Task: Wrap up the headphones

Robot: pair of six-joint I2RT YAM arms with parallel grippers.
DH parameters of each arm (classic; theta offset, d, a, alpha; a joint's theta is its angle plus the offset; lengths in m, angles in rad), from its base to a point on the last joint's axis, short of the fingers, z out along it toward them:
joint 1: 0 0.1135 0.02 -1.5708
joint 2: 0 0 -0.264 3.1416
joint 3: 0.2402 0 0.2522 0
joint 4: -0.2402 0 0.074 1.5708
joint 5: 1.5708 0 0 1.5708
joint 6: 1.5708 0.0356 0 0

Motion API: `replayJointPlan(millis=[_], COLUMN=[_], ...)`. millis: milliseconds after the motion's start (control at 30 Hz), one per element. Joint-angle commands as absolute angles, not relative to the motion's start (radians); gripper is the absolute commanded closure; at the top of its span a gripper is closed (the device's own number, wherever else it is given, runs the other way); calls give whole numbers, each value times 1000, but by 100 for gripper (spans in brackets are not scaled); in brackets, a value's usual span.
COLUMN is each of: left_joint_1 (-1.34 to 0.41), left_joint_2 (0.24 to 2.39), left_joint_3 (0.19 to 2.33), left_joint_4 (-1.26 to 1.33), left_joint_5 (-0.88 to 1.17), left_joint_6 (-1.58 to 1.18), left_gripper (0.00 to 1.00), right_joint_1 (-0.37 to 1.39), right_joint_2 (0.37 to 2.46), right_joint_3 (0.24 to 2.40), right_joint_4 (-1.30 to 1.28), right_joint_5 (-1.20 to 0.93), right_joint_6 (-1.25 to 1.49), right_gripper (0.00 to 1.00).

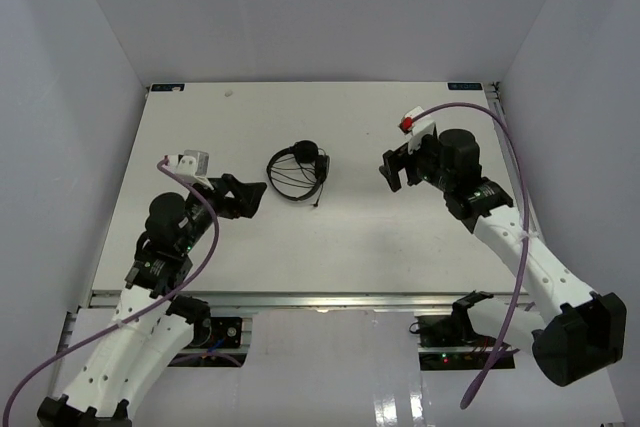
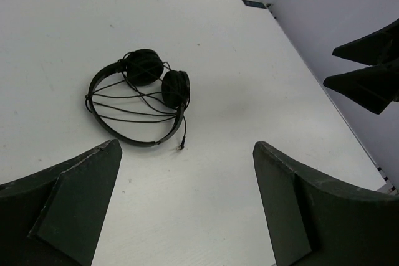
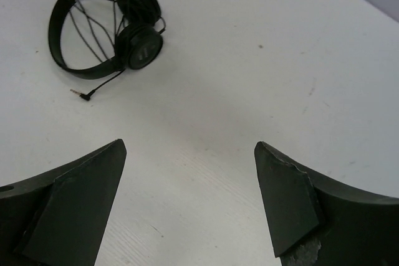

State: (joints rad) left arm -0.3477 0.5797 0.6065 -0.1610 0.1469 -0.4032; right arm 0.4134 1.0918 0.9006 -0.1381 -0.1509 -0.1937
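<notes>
1. A white table point(image 1: 350, 247) is seen under both arms.
2. The left gripper point(image 1: 249, 198) is held spread wide with nothing grasped, pointed at the headphones point(image 1: 305, 153) and apart from them.
3. The right gripper point(image 1: 389, 171) is likewise released and empty, well apart on the other side.
4. The headphones are laid flat mid-table between the two grippers, earcups close together.
5. The cord point(image 3: 106, 83) is strung across the headband loop.
6. The plug point(image 3: 78, 93) is left loose on the table just beside the headband.

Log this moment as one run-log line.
headphones: on table, cord wound across headband, plug end free | left gripper: open, empty, clear of headphones | right gripper: open, empty, clear of headphones
</notes>
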Motion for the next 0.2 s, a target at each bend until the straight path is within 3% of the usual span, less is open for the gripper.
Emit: replayJointPlan(millis=[0, 167], left_joint_1=[-342, -342], left_joint_2=[545, 514], left_joint_3=[536, 511], left_joint_4=[-76, -110], left_joint_5=[194, 187], left_joint_6=[-380, -388], left_gripper=[2, 2], right_joint_1=[410, 409], right_joint_2=[942, 871], right_joint_3=[859, 832], right_joint_4=[-106, -81], right_joint_5=[150, 307], right_joint_6=[-154, -196], right_gripper=[10, 10])
